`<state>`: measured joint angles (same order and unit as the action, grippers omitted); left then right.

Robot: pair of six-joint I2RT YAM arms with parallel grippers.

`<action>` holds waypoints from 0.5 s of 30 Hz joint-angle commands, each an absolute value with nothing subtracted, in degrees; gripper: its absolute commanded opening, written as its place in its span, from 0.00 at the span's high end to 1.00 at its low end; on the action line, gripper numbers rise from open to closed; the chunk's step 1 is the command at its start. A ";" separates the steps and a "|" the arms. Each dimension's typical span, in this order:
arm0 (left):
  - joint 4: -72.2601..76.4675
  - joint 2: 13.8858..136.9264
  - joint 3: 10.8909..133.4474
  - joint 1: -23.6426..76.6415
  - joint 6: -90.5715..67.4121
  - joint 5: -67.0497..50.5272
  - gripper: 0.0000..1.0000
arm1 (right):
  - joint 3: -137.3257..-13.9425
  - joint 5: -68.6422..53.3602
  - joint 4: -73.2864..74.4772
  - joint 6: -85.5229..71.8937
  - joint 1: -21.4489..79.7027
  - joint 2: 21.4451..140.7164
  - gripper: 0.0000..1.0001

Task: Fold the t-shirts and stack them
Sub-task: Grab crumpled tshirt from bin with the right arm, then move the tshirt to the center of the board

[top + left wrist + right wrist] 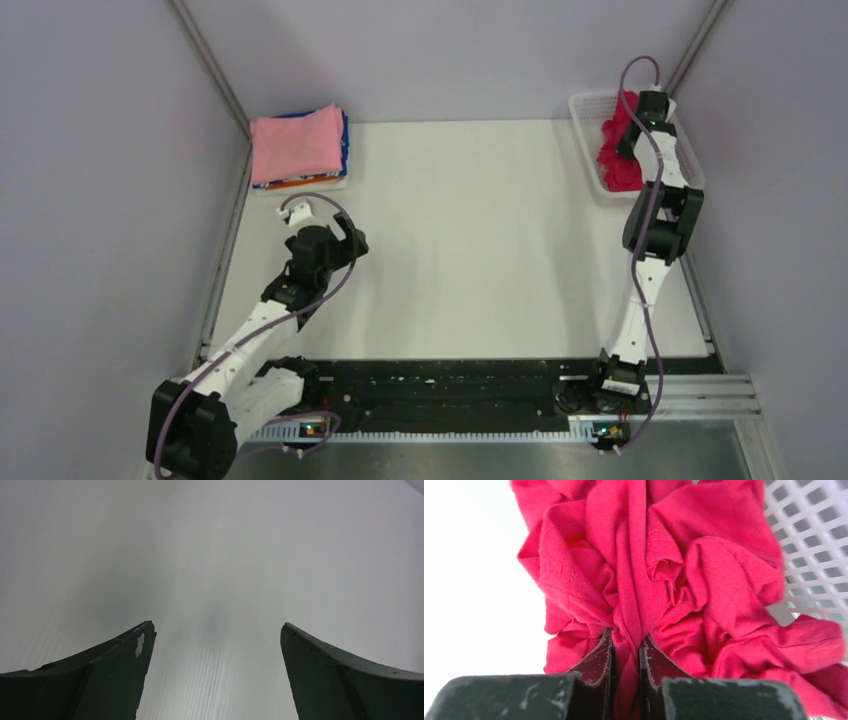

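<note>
Red shirt (704,575): crumpled in the basket (814,535) at the far right corner. Soft, light, limp cloth that will likely drape and may catch on the mesh; best taken by a raised fold. Right gripper (626,637) is clenched on one such fold. Left gripper (217,626) is spread wide and empty over the table (480,250). Folded stack (298,148), pink on top, sits far left.
</note>
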<state>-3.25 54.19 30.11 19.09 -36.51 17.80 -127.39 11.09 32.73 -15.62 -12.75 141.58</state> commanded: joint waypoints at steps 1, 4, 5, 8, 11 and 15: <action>-3.55 51.93 30.29 19.16 -37.31 14.84 0.01 | -128.94 5.28 24.34 -16.00 -12.57 127.07 1.00; -5.08 50.19 30.34 19.16 -37.65 13.74 0.01 | -128.26 0.58 21.07 -15.50 -12.21 119.88 1.00; -5.32 49.45 30.12 19.16 -37.58 13.01 0.01 | -127.66 -0.43 19.67 -15.10 -11.90 117.51 1.00; -6.43 47.09 29.24 19.15 -37.75 11.75 0.01 | -124.90 -5.15 16.06 -15.22 -11.07 110.92 1.00; -7.61 44.35 28.32 19.16 -38.51 11.72 0.01 | -123.27 -12.40 15.17 -15.82 -9.11 105.25 1.00; -9.07 40.63 27.69 19.16 -39.11 11.32 0.01 | -119.37 -22.44 12.92 -15.86 -4.31 97.64 1.00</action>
<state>-8.10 44.10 28.32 19.09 -38.02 12.40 -122.56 -9.37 18.61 -15.64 -9.23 104.77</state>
